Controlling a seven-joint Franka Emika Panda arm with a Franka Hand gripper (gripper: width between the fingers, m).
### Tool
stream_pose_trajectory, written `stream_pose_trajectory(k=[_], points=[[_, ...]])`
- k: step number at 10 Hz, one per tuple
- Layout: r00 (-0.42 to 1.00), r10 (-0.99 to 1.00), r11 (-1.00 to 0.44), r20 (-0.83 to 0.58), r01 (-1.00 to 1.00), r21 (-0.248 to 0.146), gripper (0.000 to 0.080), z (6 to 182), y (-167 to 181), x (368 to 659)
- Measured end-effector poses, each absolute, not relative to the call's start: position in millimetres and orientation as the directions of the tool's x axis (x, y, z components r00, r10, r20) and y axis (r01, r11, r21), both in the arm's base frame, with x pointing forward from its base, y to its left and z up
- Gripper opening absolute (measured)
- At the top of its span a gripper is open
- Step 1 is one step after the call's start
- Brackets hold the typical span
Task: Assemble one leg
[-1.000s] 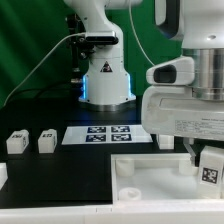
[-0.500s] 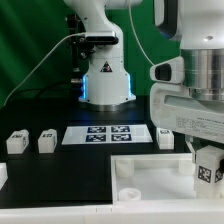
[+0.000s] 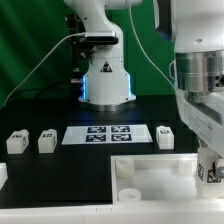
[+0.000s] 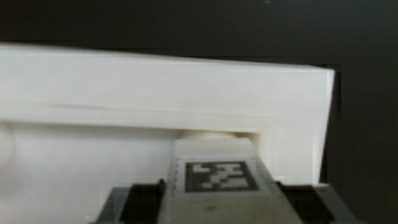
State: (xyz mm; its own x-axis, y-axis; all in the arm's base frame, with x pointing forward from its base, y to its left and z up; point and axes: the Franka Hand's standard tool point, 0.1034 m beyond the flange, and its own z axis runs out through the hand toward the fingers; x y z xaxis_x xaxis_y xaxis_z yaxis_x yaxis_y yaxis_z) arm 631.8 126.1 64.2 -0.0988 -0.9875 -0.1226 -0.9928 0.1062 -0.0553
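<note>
My gripper (image 3: pixel 211 172) is shut on a leg (image 3: pixel 213 170), a small white post with a black-and-white tag, at the exterior view's right edge. It holds the leg just over the right side of the large white square tray (image 3: pixel 150 172). In the wrist view the held leg (image 4: pixel 222 180) sits between my two dark fingers (image 4: pixel 139 200), with the tray's raised rim (image 4: pixel 178 90) right beyond it. Three more legs lie on the black table: two at the left (image 3: pixel 15 142) (image 3: pixel 46 142) and one near the middle right (image 3: pixel 166 136).
The marker board (image 3: pixel 107 134) lies flat behind the tray. The robot base (image 3: pixel 105 78) stands at the back centre with a cable running off to the left. A corner hole (image 3: pixel 128 192) shows in the tray's near left.
My gripper has closed on the leg over the tray's right side. The other legs have not moved.
</note>
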Motion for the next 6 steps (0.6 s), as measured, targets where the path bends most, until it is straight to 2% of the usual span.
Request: stream_pose_trajectory(k=[1,3,4,5,6], points=[[-0.224,-0.965,0.232,-0.14,-0.972,-0.045,0.0294,64.2,126.2,632.4],[-0.263,-0.954,0.271,-0.142,-0.962,-0.04,0.0294,64.0,125.8,632.3],[-0.261,-0.955,0.269,-0.141,-0.962,-0.039,0.0338,63.3,126.1,631.9],[-0.26,-0.955,0.267,-0.141,-0.963,-0.039,0.0531,63.1,126.3,631.8],[-0.258,-0.956,0.265,-0.141,-0.963,-0.039,0.0531,63.0,126.5,631.7]])
